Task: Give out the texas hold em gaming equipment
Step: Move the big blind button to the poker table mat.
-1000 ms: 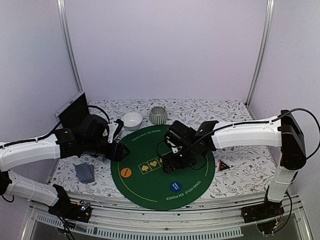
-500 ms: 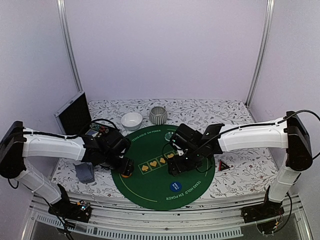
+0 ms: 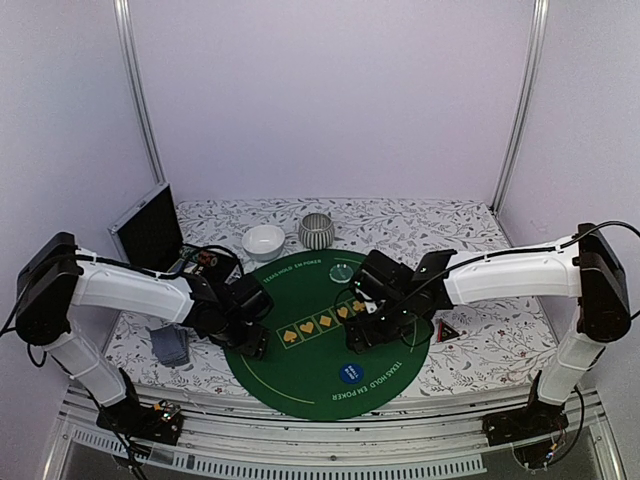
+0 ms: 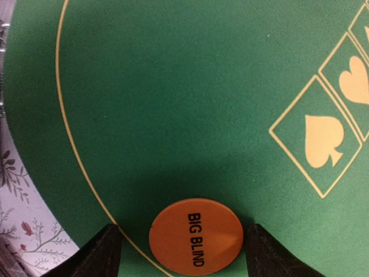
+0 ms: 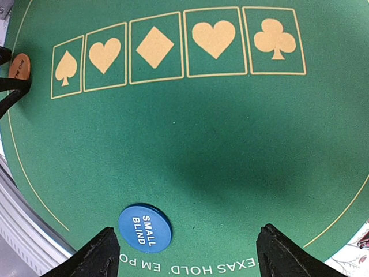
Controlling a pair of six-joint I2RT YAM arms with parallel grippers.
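The orange "BIG BLIND" disc (image 4: 196,239) lies flat on the green mat's left edge. My left gripper (image 4: 184,257) is open and low over it, one finger on each side; in the top view this gripper (image 3: 250,340) hides the disc. The blue "SMALL BLIND" disc (image 5: 145,228) (image 3: 349,373) lies at the mat's near edge. My right gripper (image 5: 193,254) (image 3: 365,335) is open and empty above the mat, the blue disc near its left finger. A pale green disc (image 3: 340,271) lies on the mat's far part. Grey-blue cards (image 3: 170,345) lie left of the mat. A red-black triangle (image 3: 449,331) lies right of it. Some poker chips show in the open case.
The round green mat (image 3: 300,385) fills the table's middle. A white bowl (image 3: 264,241) and a striped grey bowl (image 3: 316,231) stand behind it. An open dark case (image 3: 148,225) stands at the far left. The orange disc also shows in the right wrist view (image 5: 18,66).
My left gripper has moved down onto the mat's left edge, around the orange disc. My right gripper has shifted a little right. The pale green disc now shows.
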